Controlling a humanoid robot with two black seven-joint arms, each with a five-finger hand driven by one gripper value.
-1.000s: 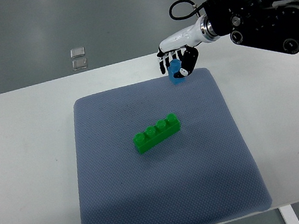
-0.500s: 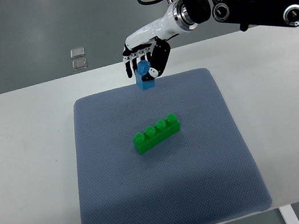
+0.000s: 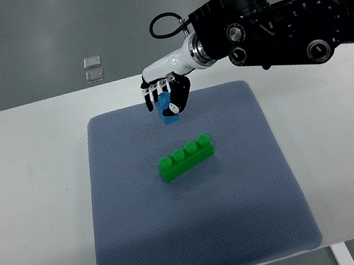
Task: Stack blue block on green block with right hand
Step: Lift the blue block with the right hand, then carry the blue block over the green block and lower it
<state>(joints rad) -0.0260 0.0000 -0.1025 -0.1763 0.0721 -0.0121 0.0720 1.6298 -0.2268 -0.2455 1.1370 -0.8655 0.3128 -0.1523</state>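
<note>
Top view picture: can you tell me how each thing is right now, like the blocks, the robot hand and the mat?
blue block: held in the fingers, lifted above the mat, not on the green block.
green block: lying flat on the mat, studs up, nothing stacked on it.
right hand: fingers closed around the blue block.
mat: spread flat on the white table.

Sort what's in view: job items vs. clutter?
Job:
- blue block, held in the right hand
- green block, lying on the mat

Just there:
- grey mat under the work
- white table
- two small clear squares on the floor beyond the table
</note>
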